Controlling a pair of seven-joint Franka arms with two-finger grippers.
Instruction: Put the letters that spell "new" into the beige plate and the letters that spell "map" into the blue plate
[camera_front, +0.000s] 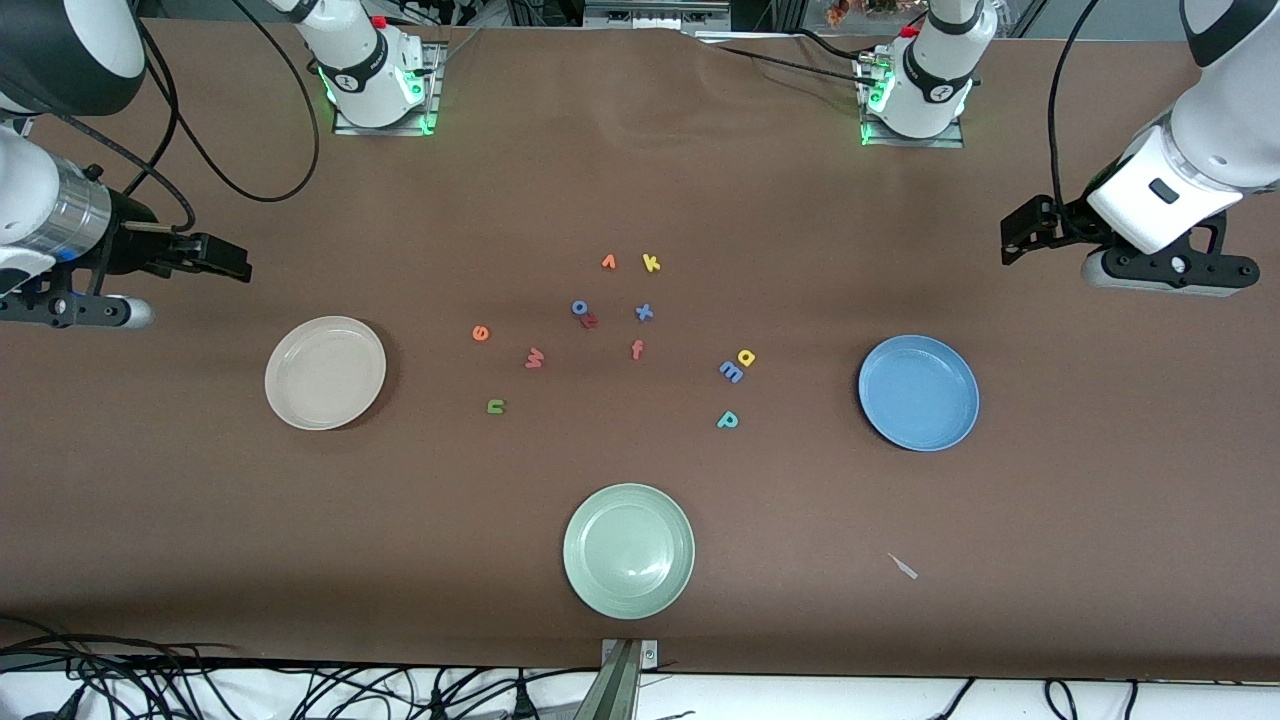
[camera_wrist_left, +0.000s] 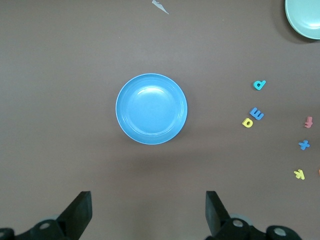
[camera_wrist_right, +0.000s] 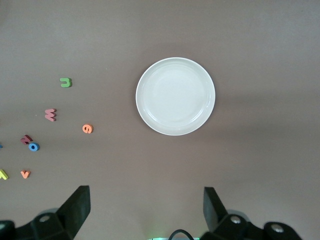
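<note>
Pale green plate (camera_front: 628, 551) bare; beige plate (camera_front: 325, 372) and blue plate (camera_front: 918, 392) bare too — all the letters lie between them, nothing sorted, both end effectors (camera_wrist_left: 148, 212) (camera_wrist_right: 146, 210) spread, waiting.

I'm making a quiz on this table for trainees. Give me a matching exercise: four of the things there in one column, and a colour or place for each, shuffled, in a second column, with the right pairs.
Things:
1. letter n
2. letter p
3. letter e
4. blue plate

Colour or place:
A. orange
B. toward the left arm's end of the table
C. green, nearer the front camera than the w
D. teal, nearer the front camera than the m

Pairs: 1-C, 2-D, 3-A, 4-B
</note>
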